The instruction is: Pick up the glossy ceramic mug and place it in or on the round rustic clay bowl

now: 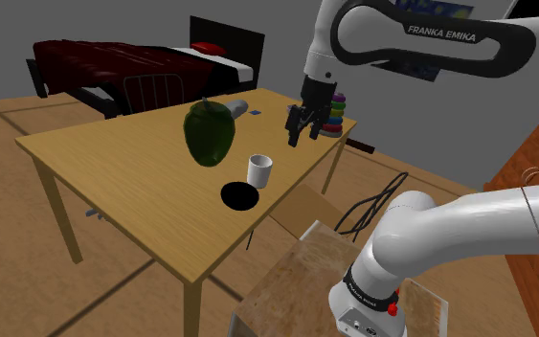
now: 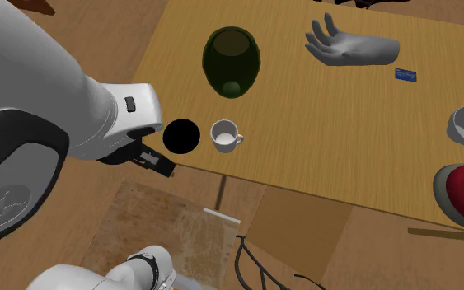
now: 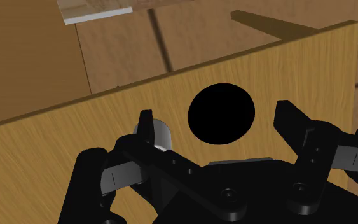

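Arm [image 1: 420,38] says FRANKA EMIKA. Claw [image 3: 217,119] is spread wide open with nothing in it. White mug [image 1: 259,169] is sitting on the desk [image 1: 114,158], just beside the black bowl [image 1: 239,195].

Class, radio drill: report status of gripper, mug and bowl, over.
Gripper open, empty, above table. White mug upright beside black bowl, untouched. Green vase stands clear.

The arm [image 1: 468,215] is built of rounded glossy white links with dark grey joints; the link highest above the stand [image 1: 301,273] carries a black band with white FRANKA EMIKA lettering [image 1: 439,31]. The gripper [image 3: 217,121] is all black and angular, with small round screws [image 3: 227,192] set in its body.
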